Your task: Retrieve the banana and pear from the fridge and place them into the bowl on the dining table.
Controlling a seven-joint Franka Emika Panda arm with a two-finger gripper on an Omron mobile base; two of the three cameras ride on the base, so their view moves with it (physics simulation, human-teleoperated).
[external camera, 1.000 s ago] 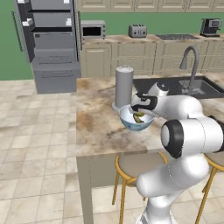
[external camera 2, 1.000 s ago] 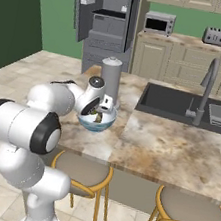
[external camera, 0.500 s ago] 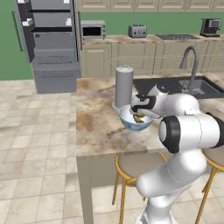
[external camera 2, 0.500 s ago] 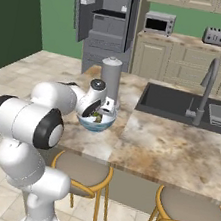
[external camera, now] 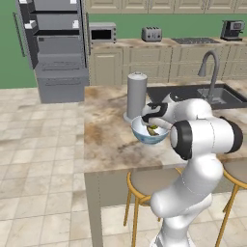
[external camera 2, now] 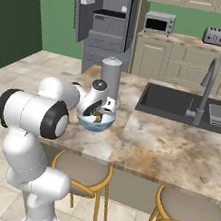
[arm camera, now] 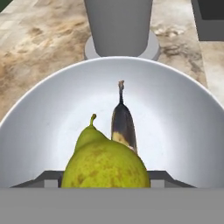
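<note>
Two fruits sit in the bowl (external camera: 149, 134) on the worktop (external camera: 108, 140) in the left base view, the tool (external camera: 153, 120) poised over its rim. From the right base view, the bowl stands just in front of the steel canister (external camera 2: 110, 77). Hand view: the pear (arm camera: 105, 164) fills the space between the fingers, seemingly gripped, with the banana (arm camera: 123, 124) lying behind it.

My pincer (arm camera: 105, 181) is closed on the yellow-green pear (arm camera: 105, 164), low inside the pale bowl (arm camera: 183, 113). The brown-mottled banana (arm camera: 123, 124) lies on the bowl's floor just behind it. The bowl sits on the stone dining table (external camera: 103, 140); the fridge (external camera: 55, 48) stands open beyond.
</note>
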